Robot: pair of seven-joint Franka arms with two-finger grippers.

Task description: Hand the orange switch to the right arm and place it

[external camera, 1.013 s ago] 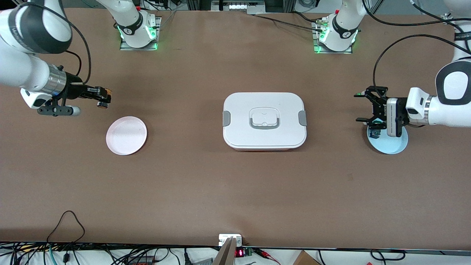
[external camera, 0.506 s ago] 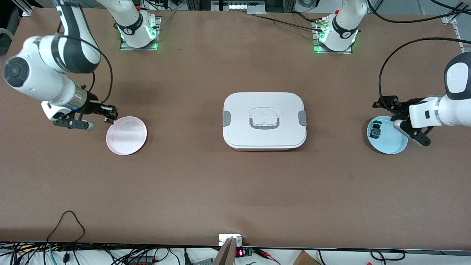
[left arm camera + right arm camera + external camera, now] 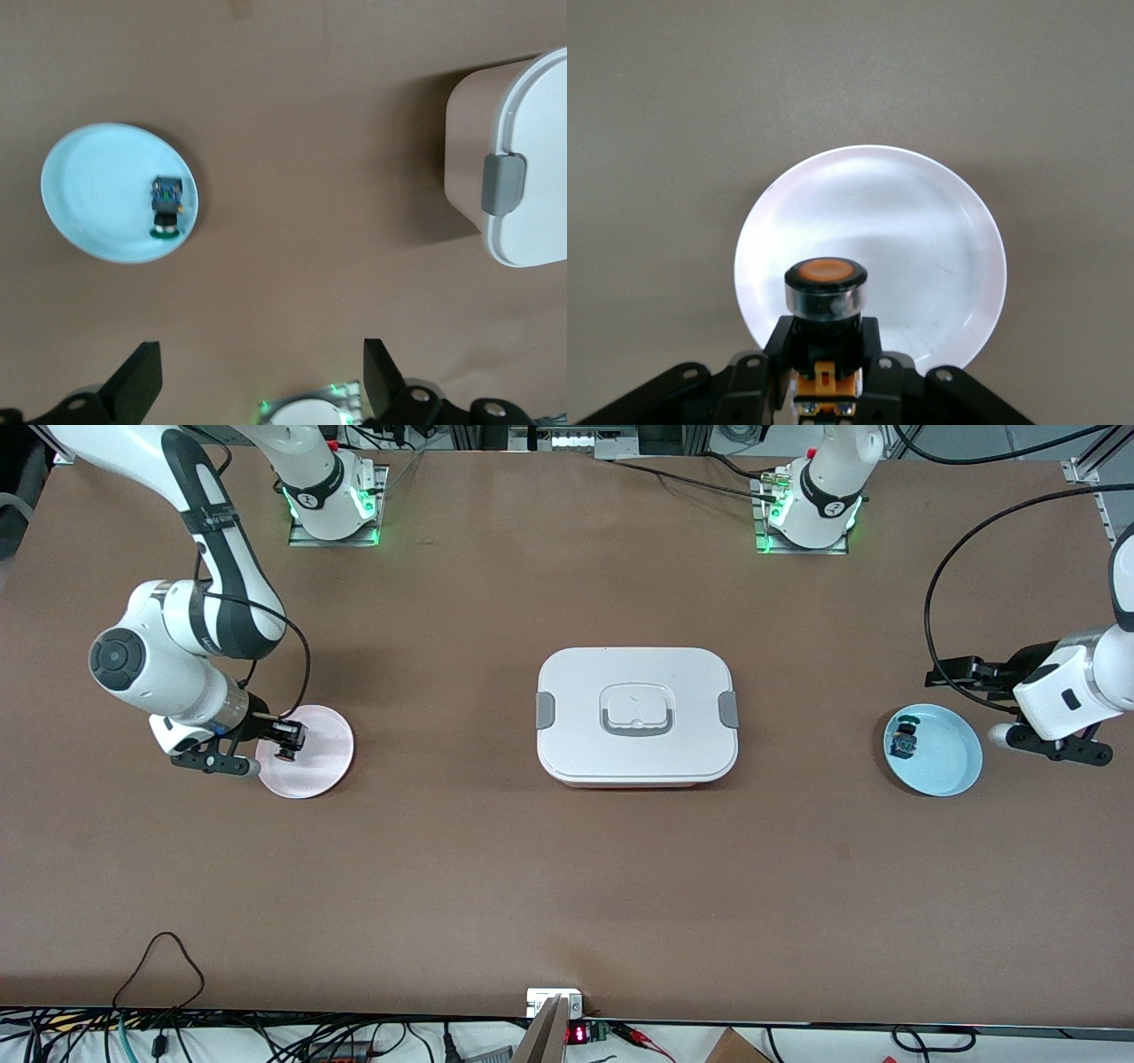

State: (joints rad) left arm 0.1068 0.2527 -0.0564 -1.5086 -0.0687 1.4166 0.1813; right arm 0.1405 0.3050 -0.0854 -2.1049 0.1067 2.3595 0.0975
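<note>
Carrying the orange switch (image 3: 825,297) clamped tight, right gripper (image 3: 288,740) has dropped over the pink plate (image 3: 323,766); release comes next. Left gripper (image 3: 257,385), wide open and empty, has pulled back from the blue plate (image 3: 952,766).

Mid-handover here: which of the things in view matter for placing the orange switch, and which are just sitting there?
In the job:
- orange switch, held in the shut right gripper
- pink plate, under that gripper

Just lying about:
- white lidded box, mid-table
- blue plate with the green switch on it
- left gripper, open, waiting beside the blue plate
</note>
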